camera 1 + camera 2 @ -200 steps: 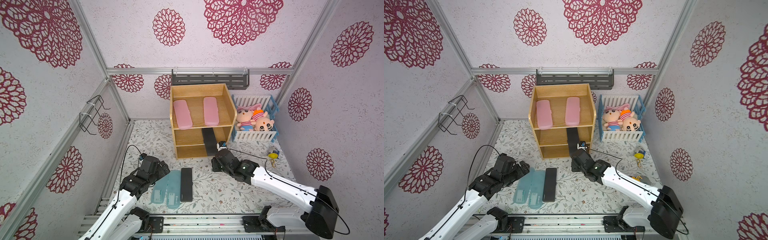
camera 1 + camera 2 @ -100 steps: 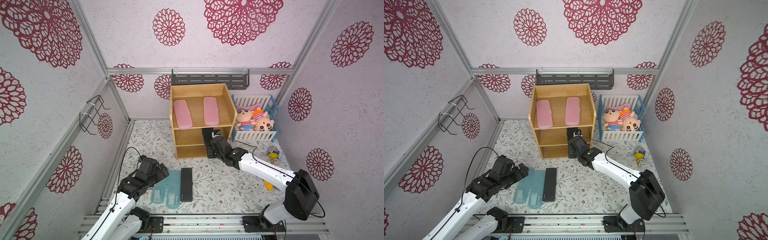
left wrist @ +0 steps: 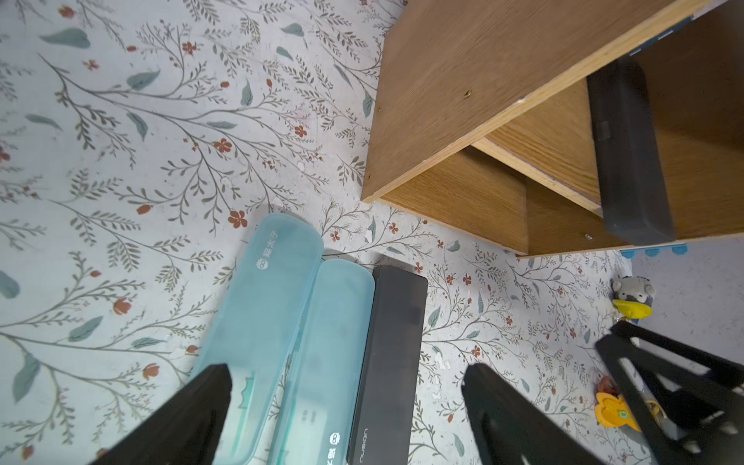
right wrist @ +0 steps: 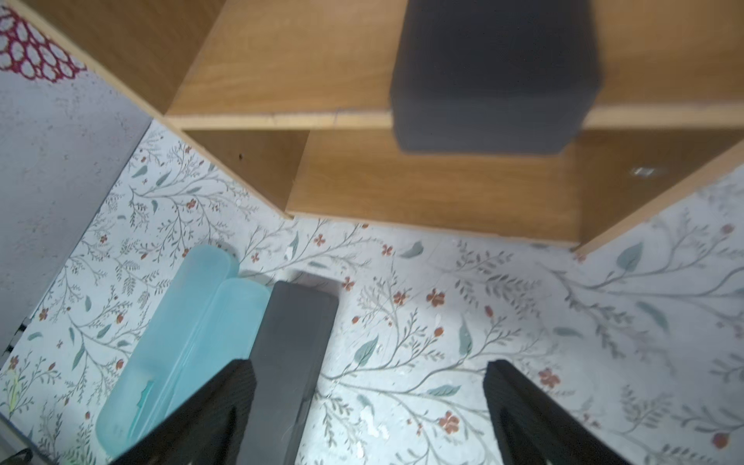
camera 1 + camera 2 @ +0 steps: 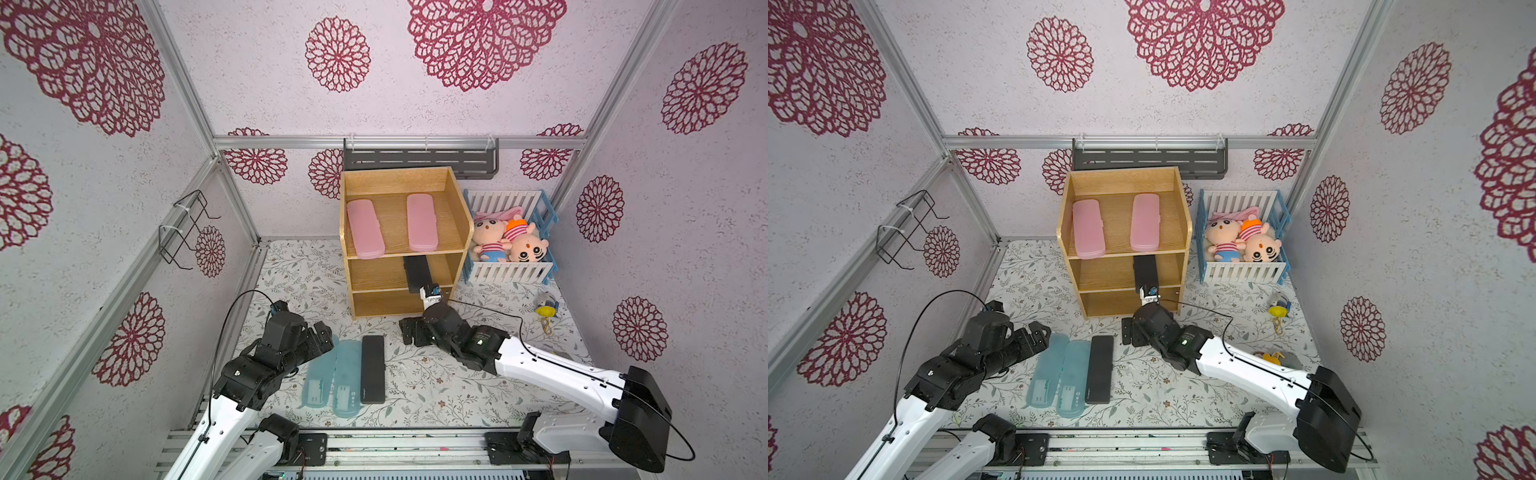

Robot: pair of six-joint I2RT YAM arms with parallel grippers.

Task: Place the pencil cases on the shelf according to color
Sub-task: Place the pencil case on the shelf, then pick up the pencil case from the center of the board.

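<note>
Right gripper (image 4: 368,370) gaped wide, empty, touching nothing; hung high over table (image 5: 436,386) just in front of shelf (image 5: 374,274). Black case (image 5: 417,272) lay on middle tier, right side, front end jutting past edge, apart from fingers. Left gripper (image 3: 346,374) spread wide too, nothing between fingers, poised above far ends of two blue cases (image 5: 347,374); contact unclear. Second black case (image 5: 372,368) lay on table against blue pair. Two pink cases (image 5: 364,228) on top tier.
</note>
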